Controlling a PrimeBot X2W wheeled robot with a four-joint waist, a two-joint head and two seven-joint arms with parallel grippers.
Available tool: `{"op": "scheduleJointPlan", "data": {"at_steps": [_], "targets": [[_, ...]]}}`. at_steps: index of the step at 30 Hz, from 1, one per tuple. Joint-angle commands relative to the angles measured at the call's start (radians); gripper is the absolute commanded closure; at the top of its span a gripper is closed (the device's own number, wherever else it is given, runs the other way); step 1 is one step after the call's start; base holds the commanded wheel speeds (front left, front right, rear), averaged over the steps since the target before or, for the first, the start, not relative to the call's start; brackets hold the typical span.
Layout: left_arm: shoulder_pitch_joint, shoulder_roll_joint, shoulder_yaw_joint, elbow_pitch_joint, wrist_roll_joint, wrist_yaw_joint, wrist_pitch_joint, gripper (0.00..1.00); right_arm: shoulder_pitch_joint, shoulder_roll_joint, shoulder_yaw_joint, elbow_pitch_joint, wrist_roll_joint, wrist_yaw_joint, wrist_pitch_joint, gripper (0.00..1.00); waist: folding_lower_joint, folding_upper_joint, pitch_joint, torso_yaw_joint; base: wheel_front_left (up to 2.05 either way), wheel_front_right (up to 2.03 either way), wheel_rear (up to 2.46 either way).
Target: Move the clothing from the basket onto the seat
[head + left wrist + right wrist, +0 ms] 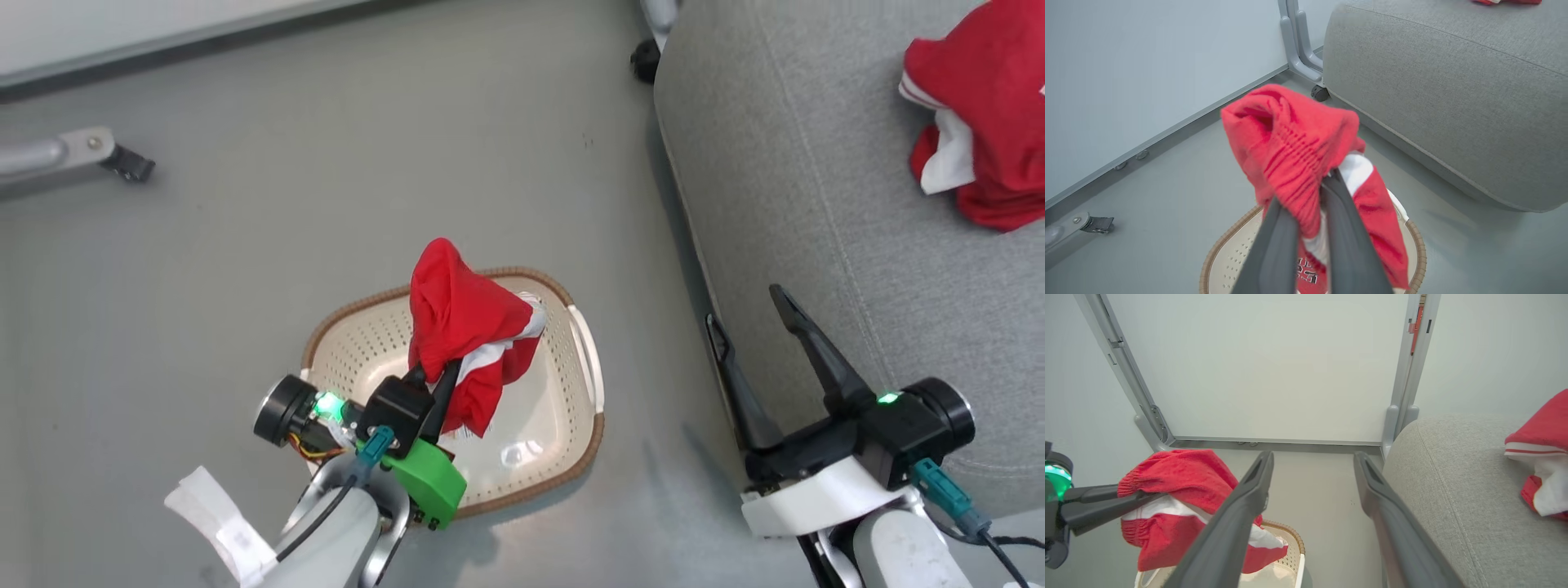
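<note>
My left gripper (437, 376) is shut on a red garment (465, 335) with white trim, holding it bunched up above the cream basket (563, 425) on the floor. In the left wrist view the red garment (1294, 151) is pinched between the dark fingers (1347, 228), with lettering low down and the basket rim (1414, 245) beneath. A second red garment (984, 114) lies on the grey seat (800, 163) at the upper right. My right gripper (751, 322) stands open at the seat's left edge, nothing between its fingers. The right wrist view shows the held garment (1180, 486) at the left.
A grey floor surrounds the basket. A metal frame leg with a castor (122, 163) lies at the upper left, and another castor (645, 59) sits by the seat's far corner. A pale wall panel (1269, 367) stands behind.
</note>
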Motion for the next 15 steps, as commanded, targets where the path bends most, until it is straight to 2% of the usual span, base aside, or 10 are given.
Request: {"op": "scheduleJointPlan", "data": {"at_steps": [1,7,15], "targets": [[0.042,0.006,0.014,-0.021,0.013,0.009,-0.001,1.00,0.033,-0.002,0.005,0.011,0.008,-0.001,-0.002,0.00,0.0001,0.0000,-0.214,-0.012,0.00,0.00,0.00],[0.126,0.022,0.059,-0.112,0.045,0.015,-0.001,1.00,0.100,-0.007,0.022,0.039,0.019,-0.001,-0.002,0.00,0.0001,0.0000,-0.315,-0.028,0.00,0.00,0.00],[0.154,0.030,0.077,-0.219,0.086,-0.006,-0.001,1.00,0.123,-0.022,0.065,0.066,0.027,-0.001,-0.002,0.00,0.0001,0.0000,-0.346,-0.032,0.00,0.00,0.00]]}}
